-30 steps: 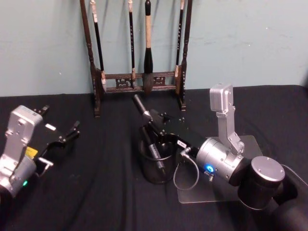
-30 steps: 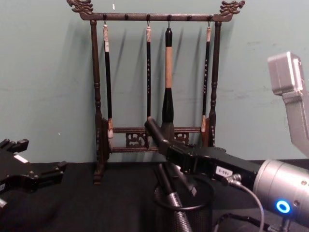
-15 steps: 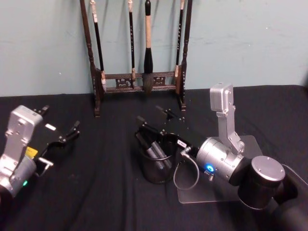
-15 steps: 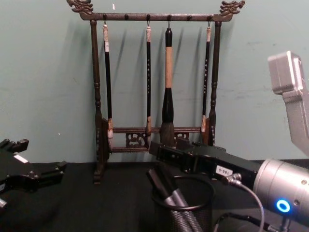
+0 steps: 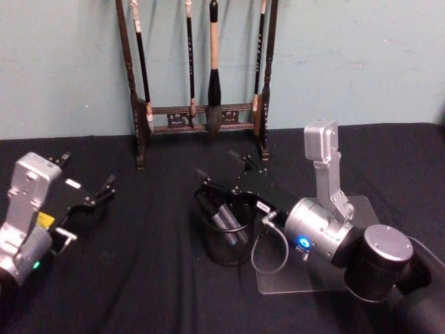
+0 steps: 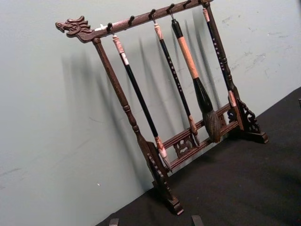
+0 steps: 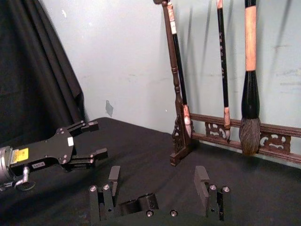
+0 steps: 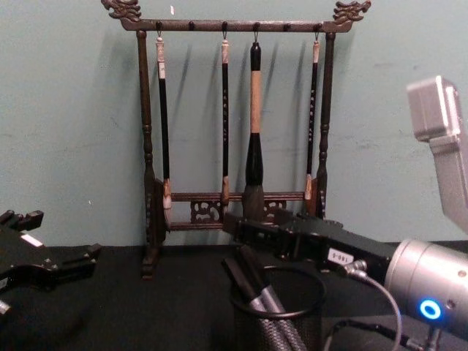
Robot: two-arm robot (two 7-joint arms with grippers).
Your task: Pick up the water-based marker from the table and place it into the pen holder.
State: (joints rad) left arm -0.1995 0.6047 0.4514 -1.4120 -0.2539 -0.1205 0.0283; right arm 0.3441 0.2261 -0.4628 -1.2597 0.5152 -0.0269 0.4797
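Right end effector (image 5: 226, 174) sits just above the far rim of the pen holder (image 5: 226, 243), fingers spread apart, nothing gripped. Water-based marker (image 5: 224, 217) is inside the mesh cup, leaning toward its left side next to another pen. Left end effector (image 5: 97, 196) hangs over the left side of the bench (image 5: 139, 278), fingers apart, empty. Calligraphy-brush rack (image 5: 201, 111) stands at the far edge against the wall.

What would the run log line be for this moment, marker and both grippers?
marker: silver-grey-barrelled water-based marker inside round black wire-mesh pen holder | right gripper: open, above holder | left gripper: open, parked left
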